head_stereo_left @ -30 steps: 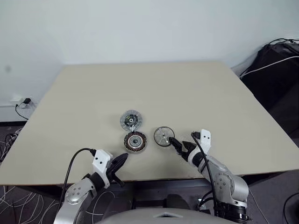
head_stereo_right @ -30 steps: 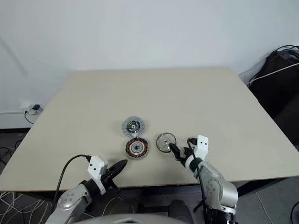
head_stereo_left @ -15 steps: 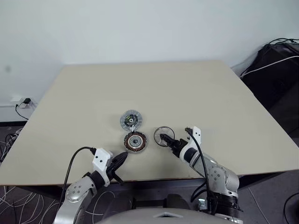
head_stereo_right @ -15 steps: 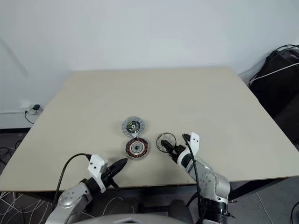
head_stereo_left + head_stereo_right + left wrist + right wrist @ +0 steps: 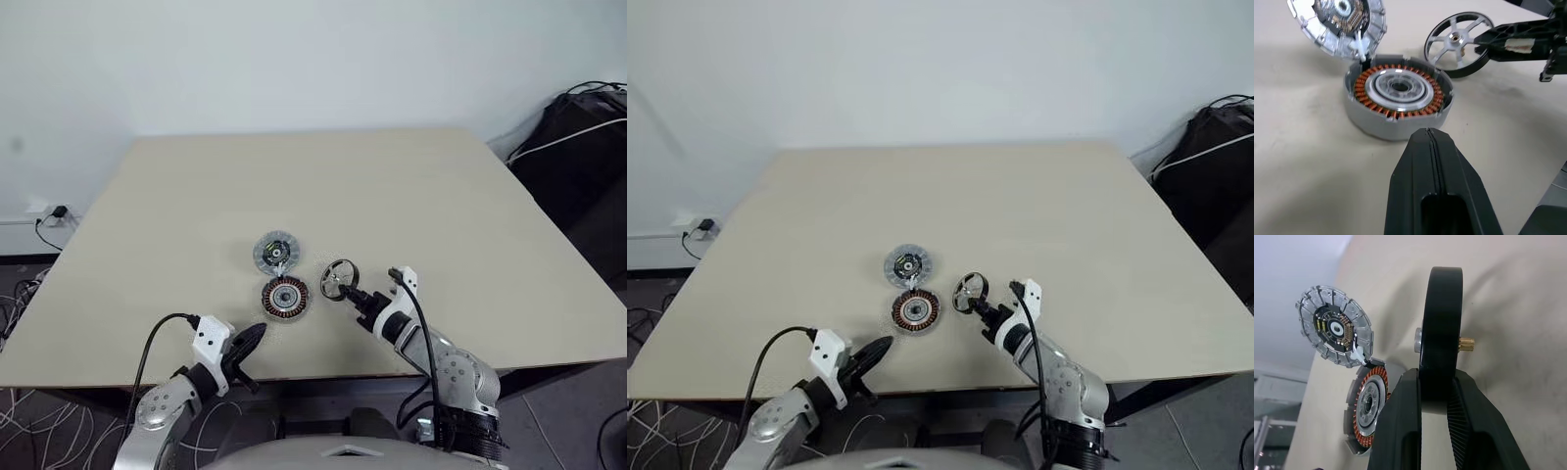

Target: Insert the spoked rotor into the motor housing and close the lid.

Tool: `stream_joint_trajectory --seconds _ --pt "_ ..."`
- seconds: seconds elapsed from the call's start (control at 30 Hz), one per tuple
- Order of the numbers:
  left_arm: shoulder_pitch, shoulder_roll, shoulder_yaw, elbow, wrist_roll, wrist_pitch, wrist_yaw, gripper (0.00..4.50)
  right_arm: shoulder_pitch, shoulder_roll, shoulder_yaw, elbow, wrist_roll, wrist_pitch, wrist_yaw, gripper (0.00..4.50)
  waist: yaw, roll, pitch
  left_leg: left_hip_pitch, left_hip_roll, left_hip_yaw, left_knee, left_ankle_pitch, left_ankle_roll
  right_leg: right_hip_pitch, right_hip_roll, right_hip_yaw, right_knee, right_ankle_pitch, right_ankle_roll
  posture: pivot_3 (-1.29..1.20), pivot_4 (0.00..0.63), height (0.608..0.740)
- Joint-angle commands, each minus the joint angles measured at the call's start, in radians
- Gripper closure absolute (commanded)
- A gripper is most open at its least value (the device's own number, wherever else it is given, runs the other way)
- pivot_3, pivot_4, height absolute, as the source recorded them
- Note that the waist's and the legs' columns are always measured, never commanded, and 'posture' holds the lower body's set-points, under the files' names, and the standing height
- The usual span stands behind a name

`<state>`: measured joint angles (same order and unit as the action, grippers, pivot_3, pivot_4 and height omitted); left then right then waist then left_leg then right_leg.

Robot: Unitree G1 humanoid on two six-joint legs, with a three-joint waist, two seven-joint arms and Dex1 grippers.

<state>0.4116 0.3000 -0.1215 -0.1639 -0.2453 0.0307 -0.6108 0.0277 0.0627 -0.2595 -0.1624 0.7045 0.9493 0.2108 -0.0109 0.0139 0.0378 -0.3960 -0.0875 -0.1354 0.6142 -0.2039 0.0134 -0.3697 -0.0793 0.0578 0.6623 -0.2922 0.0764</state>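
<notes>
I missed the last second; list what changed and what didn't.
The right gripper closed on the rotor by its rim, tipped it up on edge and shifted it slightly toward the housing. Housing, lid and shut left gripper stayed put.

A beige table (image 5: 411, 196) carries two parts near its front edge — the motor housing (image 5: 284, 297), windings up, and the lid (image 5: 274, 252) just behind it, touching.
</notes>
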Motion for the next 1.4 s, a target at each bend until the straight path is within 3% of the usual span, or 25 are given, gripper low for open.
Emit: stream_joint_trajectory --seconds 0.03,0.47,0.83,1.4 --pt "-0.014 0.003 0.01 -0.019 -0.003 -0.011 0.003 4.5 0.003 0.029 -0.046 -0.048 0.073 0.008 -0.041 4.1 -0.001 0.0 0.0 0.0 0.0 0.0 0.0 0.0 0.0 0.0 0.0 0.0 0.0 0.0 0.0 0.0 0.0 0.74" --pt "-0.01 0.006 0.004 -0.105 -0.008 0.063 0.034 4.5 0.015 0.009 0.048 -0.132 0.204 -0.021 0.064 4.1 -0.012 0.001 0.001 -0.003 0.0 0.0 -0.001 0.0 0.0 -0.004 0.001 0.0 0.0 0.0 0.0 0.0 0.0 0.74" --pt "0.022 0.007 0.002 -0.165 -0.01 0.098 0.054 4.5 -0.019 0.037 0.174 0.004 0.22 0.014 0.116 4.1 -0.013 0.001 0.001 -0.003 0.001 0.0 -0.001 0.0 0.0 -0.004 0.001 0.0 0.0 0.0 0.0 0.0 0.0 0.74" --pt "0.025 0.029 0.014 -0.155 -0.013 0.1 0.046 4.5 -0.063 0.077 0.236 0.117 0.233 0.006 0.143 4.1 -0.013 0.001 0.001 -0.003 0.0 0.0 -0.001 0.0 0.0 -0.004 0.001 0.0 0.0 0.0 0.0 0.0 0.0 0.74"
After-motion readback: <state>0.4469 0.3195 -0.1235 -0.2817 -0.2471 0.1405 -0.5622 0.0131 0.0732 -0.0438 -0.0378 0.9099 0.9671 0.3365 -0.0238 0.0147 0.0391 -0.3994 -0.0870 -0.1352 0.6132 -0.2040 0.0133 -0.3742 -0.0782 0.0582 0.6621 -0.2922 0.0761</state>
